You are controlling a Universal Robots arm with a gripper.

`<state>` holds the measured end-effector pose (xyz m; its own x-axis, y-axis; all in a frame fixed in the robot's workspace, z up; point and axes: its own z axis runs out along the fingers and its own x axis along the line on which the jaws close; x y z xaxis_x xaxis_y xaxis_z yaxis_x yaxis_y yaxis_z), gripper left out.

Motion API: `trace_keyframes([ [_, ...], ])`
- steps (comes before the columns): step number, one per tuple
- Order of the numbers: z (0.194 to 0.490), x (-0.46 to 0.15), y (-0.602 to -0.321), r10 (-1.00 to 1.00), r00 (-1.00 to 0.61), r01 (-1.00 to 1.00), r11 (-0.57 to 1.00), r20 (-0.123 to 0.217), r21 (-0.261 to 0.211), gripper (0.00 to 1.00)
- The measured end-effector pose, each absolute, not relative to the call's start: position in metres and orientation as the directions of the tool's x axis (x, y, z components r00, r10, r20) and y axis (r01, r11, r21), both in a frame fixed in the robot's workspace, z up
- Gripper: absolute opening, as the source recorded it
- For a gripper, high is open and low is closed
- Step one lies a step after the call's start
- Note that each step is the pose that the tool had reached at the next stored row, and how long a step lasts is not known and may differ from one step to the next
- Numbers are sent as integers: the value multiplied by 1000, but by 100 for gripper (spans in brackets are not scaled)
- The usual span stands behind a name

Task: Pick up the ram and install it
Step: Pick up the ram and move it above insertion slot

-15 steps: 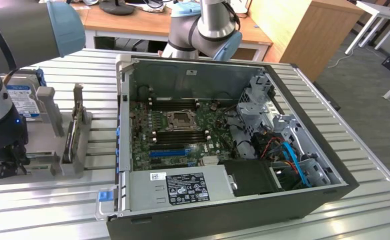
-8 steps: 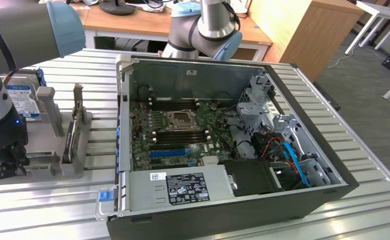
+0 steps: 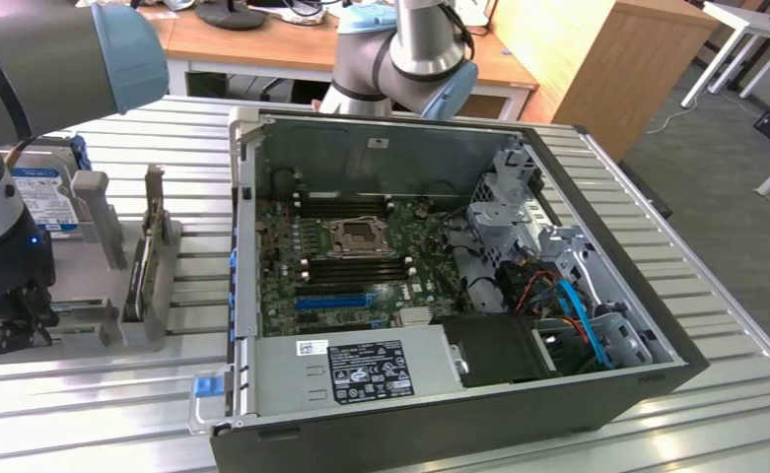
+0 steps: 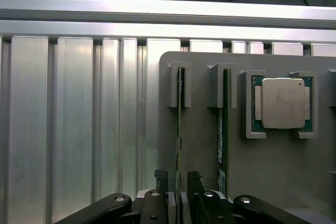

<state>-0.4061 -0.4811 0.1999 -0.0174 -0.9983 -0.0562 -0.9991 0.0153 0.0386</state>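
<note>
Gripper [image 4: 177,178] spread astride the ram [image 4: 179,108] standing in the grey holder's [image 4: 202,129] edge slot; closing off-centre could tilt or jam it.

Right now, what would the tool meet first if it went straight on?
Likely the ram, standing on edge in the grey holder, in line with the gap of the open tool.

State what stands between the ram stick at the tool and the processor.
A second ram stick, on edge in the grey holder; the wrist view shows it.
</note>
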Motion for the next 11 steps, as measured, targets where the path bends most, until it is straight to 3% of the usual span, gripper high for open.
trace_keyframes([
  [6,200,-406,-481,-998,-17,-999,15,-56,39,29],
  [8,200,-406,-481,-998,-17,-999,15,-56,38,27],
  [9,200,-406,-481,-998,-17,-999,15,-56,38,20],
  [11,200,-406,-481,-998,-17,-999,15,-56,38,20],
])
